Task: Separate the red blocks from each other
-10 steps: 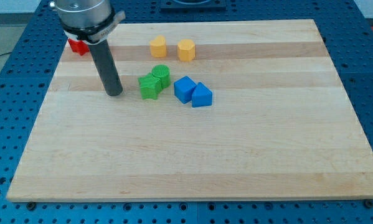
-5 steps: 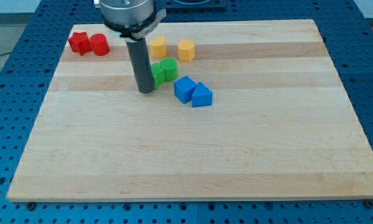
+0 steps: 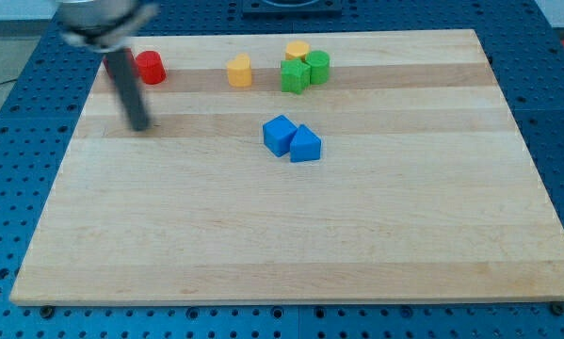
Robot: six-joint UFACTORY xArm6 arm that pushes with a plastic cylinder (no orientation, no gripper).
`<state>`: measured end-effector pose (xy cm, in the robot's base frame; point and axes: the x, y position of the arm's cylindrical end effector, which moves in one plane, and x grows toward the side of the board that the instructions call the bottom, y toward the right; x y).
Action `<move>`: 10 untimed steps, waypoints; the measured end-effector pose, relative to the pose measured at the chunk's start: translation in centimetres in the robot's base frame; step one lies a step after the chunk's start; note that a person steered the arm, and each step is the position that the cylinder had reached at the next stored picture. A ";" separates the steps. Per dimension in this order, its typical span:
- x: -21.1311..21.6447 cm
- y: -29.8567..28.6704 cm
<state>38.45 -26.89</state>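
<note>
Tip: my tip [image 3: 142, 126] is blurred, resting on the board below the red blocks and apart from them; there is no hand to open or close, so nothing is grasped, only pushed.
Red blocks: one rounded red block [image 3: 150, 67] is seen near the view's top left; a second red block [image 3: 110, 65] shows only as a sliver behind the rod, seemingly just beside the first.
Handling: judged light, stiff and easily slid; a push is best placed on an outer side face, or between the two.
Neighbours: yellow block [image 3: 239, 71] to the view's right; further right a second yellow block [image 3: 298, 50] touched by two green blocks [image 3: 303, 71]; two blue blocks [image 3: 292, 138] below.
Hidden: the second red block's shape and the gap between the pair cannot be told; the arm's head is smeared by motion.
Board: wooden board [image 3: 291, 235].
</note>
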 end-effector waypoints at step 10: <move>-6.3 11.3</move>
